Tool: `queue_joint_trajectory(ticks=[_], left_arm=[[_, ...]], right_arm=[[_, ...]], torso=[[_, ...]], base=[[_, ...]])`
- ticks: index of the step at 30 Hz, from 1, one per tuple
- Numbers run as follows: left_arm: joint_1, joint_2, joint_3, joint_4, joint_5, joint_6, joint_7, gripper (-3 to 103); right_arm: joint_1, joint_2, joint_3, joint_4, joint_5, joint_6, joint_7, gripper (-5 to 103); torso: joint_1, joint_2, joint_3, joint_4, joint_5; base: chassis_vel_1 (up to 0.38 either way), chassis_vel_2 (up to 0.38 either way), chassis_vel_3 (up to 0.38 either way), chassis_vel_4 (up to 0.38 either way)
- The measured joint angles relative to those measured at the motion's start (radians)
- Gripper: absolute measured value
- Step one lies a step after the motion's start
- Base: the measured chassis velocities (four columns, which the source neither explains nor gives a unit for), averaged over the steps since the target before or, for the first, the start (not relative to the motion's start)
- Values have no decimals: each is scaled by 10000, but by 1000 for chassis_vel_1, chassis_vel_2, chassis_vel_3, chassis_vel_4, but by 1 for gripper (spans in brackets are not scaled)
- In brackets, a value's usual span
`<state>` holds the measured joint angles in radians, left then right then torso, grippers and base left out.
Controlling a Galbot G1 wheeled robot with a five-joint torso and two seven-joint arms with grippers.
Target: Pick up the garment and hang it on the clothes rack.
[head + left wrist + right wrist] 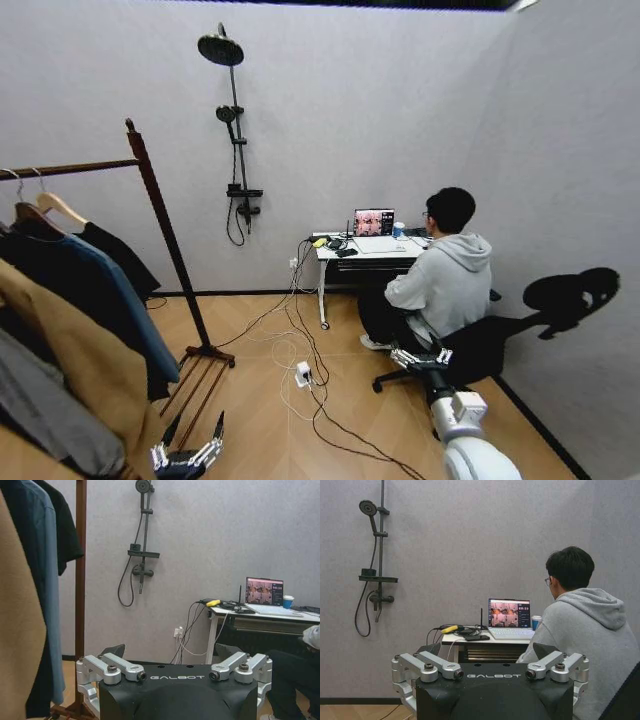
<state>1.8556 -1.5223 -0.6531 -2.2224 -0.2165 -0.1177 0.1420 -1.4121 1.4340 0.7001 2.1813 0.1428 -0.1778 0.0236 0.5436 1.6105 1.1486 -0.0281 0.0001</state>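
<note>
Two posts carry the clothes rack [160,225]: dark reddish-brown wood, ball-topped right post, horizontal bar running off the head view's left edge, slatted shelf at the base on the wood floor. Several coats hang along the bar. Nearest the camera a grey garment [45,420] low at the left edge, in front of a tan coat. Behind that a blue coat [120,300]. The garment [122,258], the black short-sleeved T-shirt on a light wooden hanger [55,205], hangs last in the row, at the bar's right end, closest to the right post. Its hem ends well above the blue coat's hem.

Left wrist view: same post [80,595] upright, black T-shirt sleeve just beside it, blue then tan coat further out.

Back wall: black shower fitting [235,130] mounted between rack and desk. White desk [365,250] against the wall carries an open laptop [374,222] and a cup [399,230]; a person in a grey hoodie sits at it, not touching the rack or clothes. Cables run from the desk to a power strip [303,375] on the floor.

Left gripper [190,445] is low at the head view's bottom edge, near the rack base, fingers spread wide, holding nothing. Right gripper [420,357] sits low on the right, in front of the seated person's chair, fingers spread wide too, nothing between them.
</note>
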Motion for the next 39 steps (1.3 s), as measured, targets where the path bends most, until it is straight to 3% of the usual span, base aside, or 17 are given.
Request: queue_joint_trajectory(ticks=[39], left_arm=[[1, 0, 1, 0, 0, 0, 2, 100]], right_arm=[[110, 267, -238, -227, -222, -30, -226, 100]], torso=[[-1, 0, 0, -1, 1]], base=[[259, -279, -275, 254]])
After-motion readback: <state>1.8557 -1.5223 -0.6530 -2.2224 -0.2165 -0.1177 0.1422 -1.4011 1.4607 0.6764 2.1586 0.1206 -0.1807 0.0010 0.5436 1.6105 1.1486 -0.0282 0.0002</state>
